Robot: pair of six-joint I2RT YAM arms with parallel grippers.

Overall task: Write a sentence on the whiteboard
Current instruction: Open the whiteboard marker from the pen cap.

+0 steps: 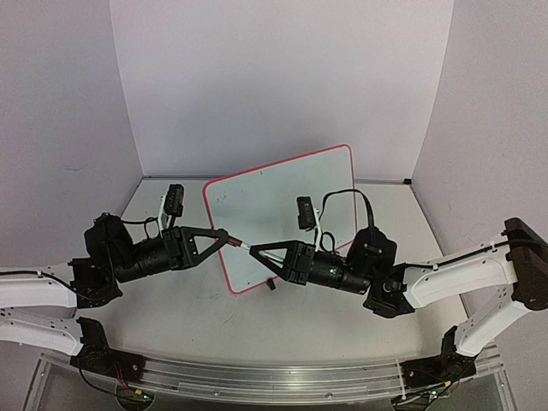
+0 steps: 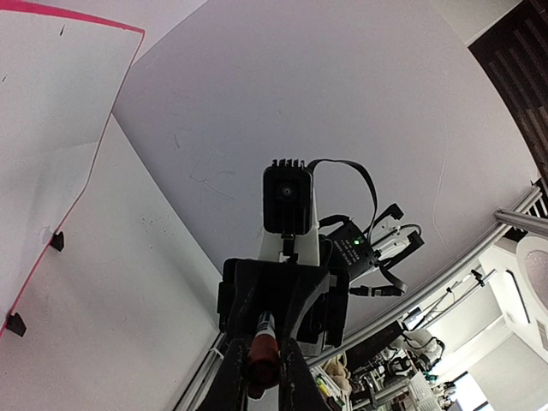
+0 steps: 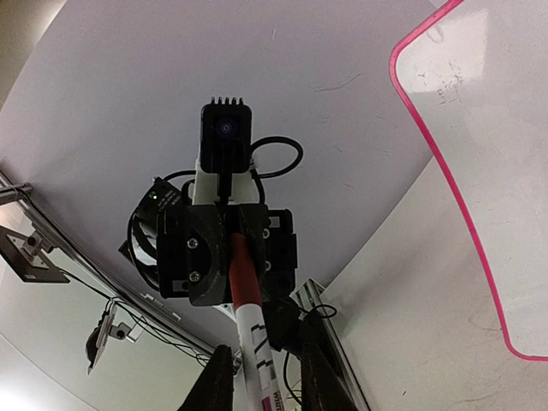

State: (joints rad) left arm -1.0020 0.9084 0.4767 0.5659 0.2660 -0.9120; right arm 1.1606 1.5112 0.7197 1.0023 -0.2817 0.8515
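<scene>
The whiteboard [image 1: 282, 214] lies tilted mid-table, glossy white with a thin red frame. It also shows in the left wrist view [image 2: 43, 128] and in the right wrist view [image 3: 488, 128]. I see no sentence on it, only faint specks. A marker pen [image 1: 239, 244] bridges the two grippers above the board's near left edge. My left gripper [image 1: 224, 236] is shut on its red cap [image 2: 262, 351]. My right gripper [image 1: 253, 250] is closed around its white barrel [image 3: 254, 330]. The jaws face each other tip to tip.
Small black feet [image 2: 56, 241] stick out from the board's edge. A metal rail [image 1: 274, 377] runs along the near table edge between the arm bases. White backdrop walls [image 1: 282, 77] close in the back and sides.
</scene>
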